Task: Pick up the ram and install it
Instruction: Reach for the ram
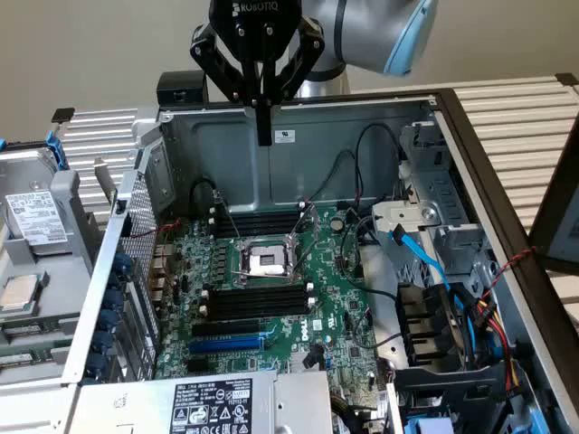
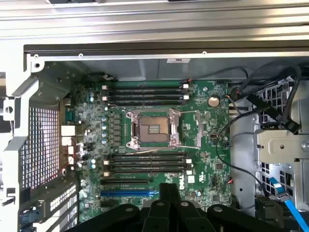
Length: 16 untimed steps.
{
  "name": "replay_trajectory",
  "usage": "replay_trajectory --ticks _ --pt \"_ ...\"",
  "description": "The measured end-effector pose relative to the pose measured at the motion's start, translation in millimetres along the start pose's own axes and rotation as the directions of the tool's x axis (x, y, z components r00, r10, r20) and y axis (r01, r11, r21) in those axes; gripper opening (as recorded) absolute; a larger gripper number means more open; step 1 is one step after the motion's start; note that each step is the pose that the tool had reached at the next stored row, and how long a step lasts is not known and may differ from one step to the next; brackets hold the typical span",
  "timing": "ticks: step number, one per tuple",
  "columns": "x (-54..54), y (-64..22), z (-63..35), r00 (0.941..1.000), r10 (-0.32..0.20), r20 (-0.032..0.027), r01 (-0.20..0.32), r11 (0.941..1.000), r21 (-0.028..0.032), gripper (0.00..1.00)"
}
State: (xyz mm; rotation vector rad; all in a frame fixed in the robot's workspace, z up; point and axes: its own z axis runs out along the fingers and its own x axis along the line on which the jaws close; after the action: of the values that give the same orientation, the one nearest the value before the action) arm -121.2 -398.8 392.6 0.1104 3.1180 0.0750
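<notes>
Your black two-finger claw (image 1: 263, 136) (image 2: 169, 189) is clenched, fingers pressed together, and you can see nothing between them. It hangs high above the open grey metal computer case (image 1: 362, 117) (image 2: 145, 67), over the rear wall, clear of everything inside. Below it lies the green motherboard (image 1: 335, 307) (image 2: 207, 121) with the silver square CPU socket (image 1: 269, 262) (image 2: 152, 128) in the middle. One bank of long black plastic memory slots (image 1: 258, 221) (image 2: 145, 92) sits on the rear-wall side of the socket. A second black slot bank (image 1: 258, 303) (image 2: 145, 162) sits on the near side, just beside the long blue expansion slot (image 1: 226, 344) (image 2: 128, 192). You cannot tell where the green ram stick is; no slot clearly shows it seated. A light blue flat cable (image 1: 421, 258) (image 2: 289, 208) runs by the drive cage at the exterior view's right. A grey labelled hard drive (image 1: 32, 217) lies outside the case at the exterior view's left.
</notes>
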Motion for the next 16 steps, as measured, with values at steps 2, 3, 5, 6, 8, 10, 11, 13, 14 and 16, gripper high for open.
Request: replay_trajectory --ticks 2,3,5,6,8,10,11,13,14,16 --pt "0.0 0.0 0.0 1.0000 0.000 0.0000 0.000 1.0000 0.0000 0.11" --pt "0.0 0.0 0.0 1.0000 0.000 0.0000 0.000 1.0000 0.0000 0.11" --pt "0.0 0.0 0.0 1.0000 0.000 0.0000 0.000 1.0000 0.0000 0.11" --pt "0.0 0.0 0.0 1.0000 0.000 0.0000 0.000 1.0000 0.0001 0.11" --pt "0.0 0.0 0.0 1.0000 0.000 -0.0001 0.000 1.0000 0.0000 0.11" --pt "0.0 0.0 0.0 1.0000 0.000 0.0000 0.000 1.0000 0.0000 0.11" --pt "1.1 -0.1 -0.1 1.0000 0.000 -0.0001 0.000 1.0000 0.0002 0.11" --pt "8.5 -0.6 -0.2 1.0000 0.000 -0.0001 0.000 1.0000 0.0002 0.11" --pt "13.0 -0.9 -0.3 1.0000 0.000 0.0000 0.000 1.0000 0.0001 0.11" --pt "22.3 -1.6 -0.5 1.0000 0.000 -0.0001 0.000 1.0000 0.0002 0.11"
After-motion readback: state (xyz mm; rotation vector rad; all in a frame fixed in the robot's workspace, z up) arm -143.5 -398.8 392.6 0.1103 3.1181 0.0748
